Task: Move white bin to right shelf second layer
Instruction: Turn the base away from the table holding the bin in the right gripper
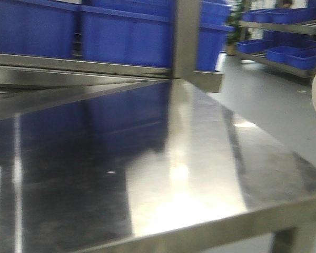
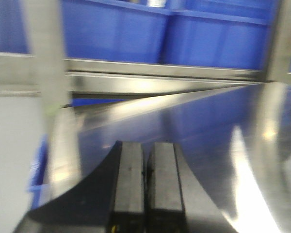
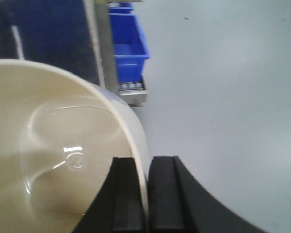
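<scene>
Off the right edge of the desk point(image 1: 147, 158): white bin point(image 3: 63, 160), held.
Rim pinched in right claw point(image 3: 147, 167), one finger inside, one outside, above grey floor point(image 3: 223, 73); left claw point(image 2: 145, 151) pressed together, empty, over desk.

Warehouse: steel racks point(image 1: 95, 66), blue crates point(image 1: 121, 37), grey floor point(image 1: 268, 100).
</scene>
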Controlling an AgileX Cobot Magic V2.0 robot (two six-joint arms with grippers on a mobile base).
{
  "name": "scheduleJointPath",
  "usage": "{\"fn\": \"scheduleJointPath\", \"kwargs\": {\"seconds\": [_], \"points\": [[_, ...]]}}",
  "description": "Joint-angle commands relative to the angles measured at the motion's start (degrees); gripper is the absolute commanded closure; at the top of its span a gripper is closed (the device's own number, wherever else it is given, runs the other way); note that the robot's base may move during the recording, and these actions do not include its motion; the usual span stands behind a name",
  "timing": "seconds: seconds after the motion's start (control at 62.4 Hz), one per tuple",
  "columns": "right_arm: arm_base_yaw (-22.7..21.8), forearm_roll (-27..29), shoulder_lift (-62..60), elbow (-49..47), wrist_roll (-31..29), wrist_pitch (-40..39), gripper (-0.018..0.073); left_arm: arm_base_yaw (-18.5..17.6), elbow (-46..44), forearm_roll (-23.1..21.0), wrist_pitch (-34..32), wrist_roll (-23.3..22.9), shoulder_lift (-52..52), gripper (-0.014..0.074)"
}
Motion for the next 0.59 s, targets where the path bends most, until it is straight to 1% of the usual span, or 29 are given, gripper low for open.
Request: {"fn": "scheduleJointPath", "kwargs": {"seconds": [0.0,0.577], "points": [[-0.32,-0.32,0.24,-1.7,-0.11,-5.09,0.0504,-0.25,1.52,-0.43,-4.61,-0.3,-0.95,0.0512],[-0.32,-0.32,0.24,-1.7,-0.11,-5.09,0.0504,-0.25,1.52,-0.43,-4.61,-0.3,-0.95,0.0512]]}}
